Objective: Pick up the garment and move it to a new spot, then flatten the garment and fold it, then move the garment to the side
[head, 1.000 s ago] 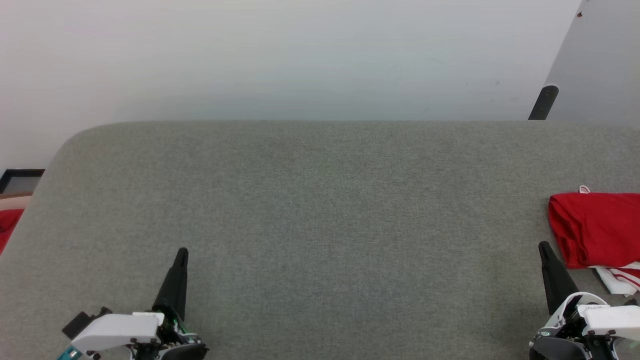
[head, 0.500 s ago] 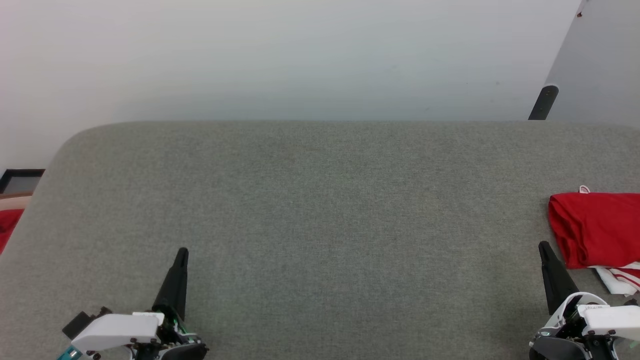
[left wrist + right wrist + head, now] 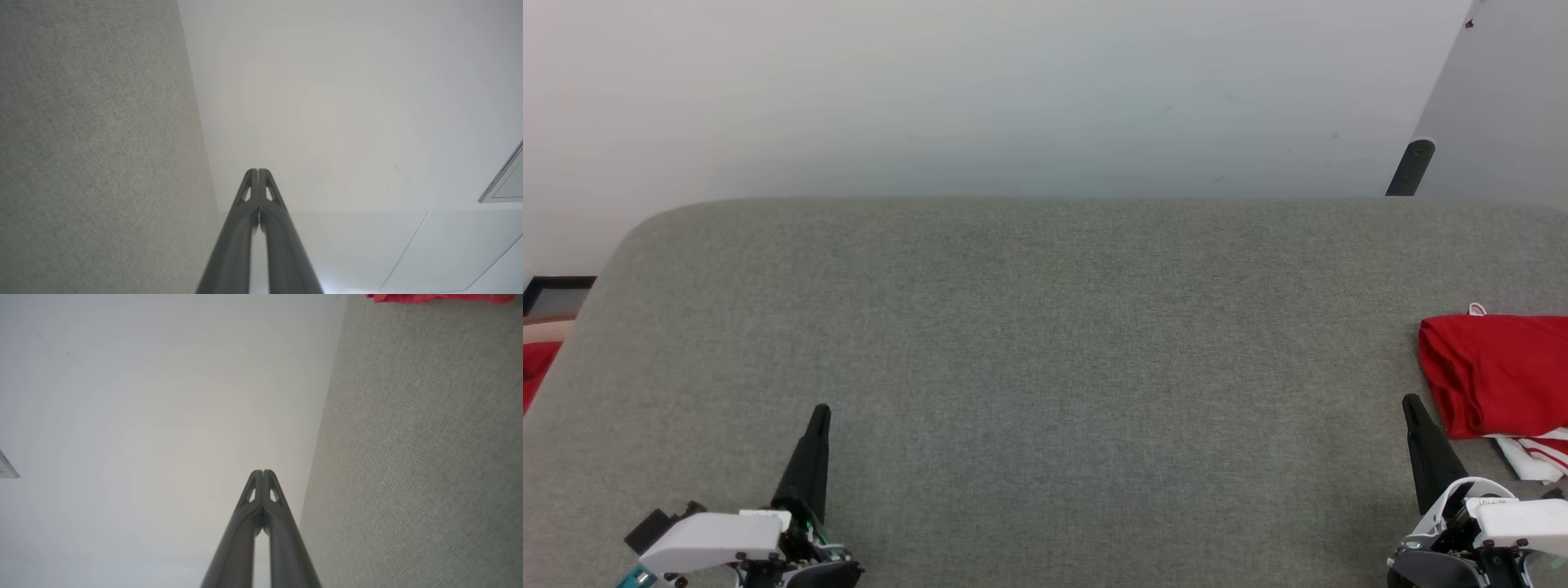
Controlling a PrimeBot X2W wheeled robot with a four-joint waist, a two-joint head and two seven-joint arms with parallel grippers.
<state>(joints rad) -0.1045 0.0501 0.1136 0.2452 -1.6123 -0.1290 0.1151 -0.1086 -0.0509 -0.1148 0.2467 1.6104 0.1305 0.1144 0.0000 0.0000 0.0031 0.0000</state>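
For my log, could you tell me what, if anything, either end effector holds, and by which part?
Nothing is held: the left end effector and right end effector are shut and empty; the garment lies free.

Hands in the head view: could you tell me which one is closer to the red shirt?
The right hand, at lower right: its tip sits just beside the red shirt, while the left hand is far across the table.

Light: bright, even, diffuse. Shadows: faint, soft-edged. Wall [image 3: 1013, 90]: washed pale, slightly darker toward corners. Head view: sharp; table [image 3: 1045, 367] weave visible. Wrist views: wide-angle, fingers [image 3: 235, 245] blurred near bottom edge.
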